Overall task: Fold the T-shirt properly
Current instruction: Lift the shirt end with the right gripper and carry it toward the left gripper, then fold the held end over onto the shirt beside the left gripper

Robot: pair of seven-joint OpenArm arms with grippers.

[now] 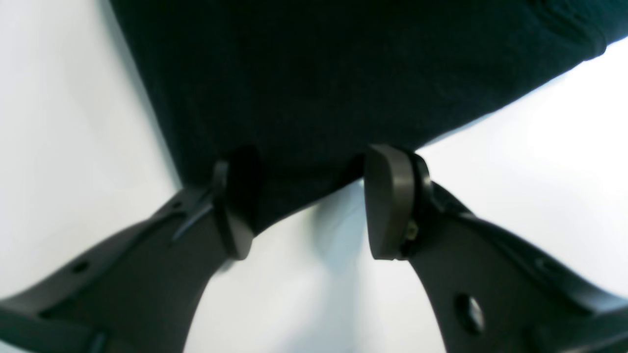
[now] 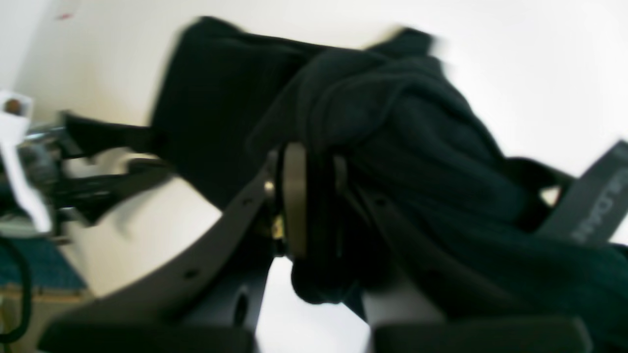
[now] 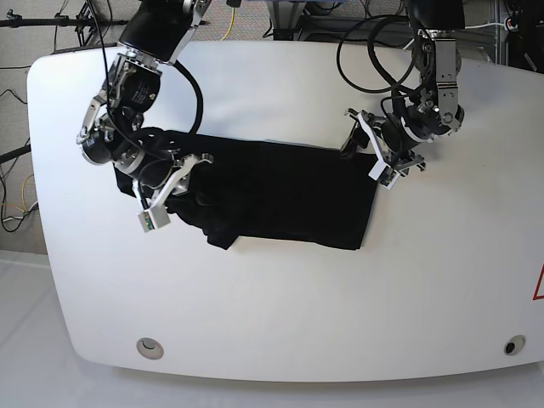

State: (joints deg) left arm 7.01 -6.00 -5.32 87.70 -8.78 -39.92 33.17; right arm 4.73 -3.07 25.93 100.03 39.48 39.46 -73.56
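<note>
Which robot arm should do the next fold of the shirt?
Probably the right gripper: it is shut on a bunch of the T-shirt, ready to carry it. The left gripper is open, with the shirt's corner only lying between its jaws.

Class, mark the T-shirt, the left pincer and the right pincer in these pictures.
T-shirt (image 3: 289, 191): base view, flat middle of the cloth.
Left pincer (image 1: 306, 201): left wrist view, gap between its fingertips.
Right pincer (image 2: 319, 196): right wrist view, between fingertips clamping fabric.

No lettering can be read — strap print too blurred.
</note>
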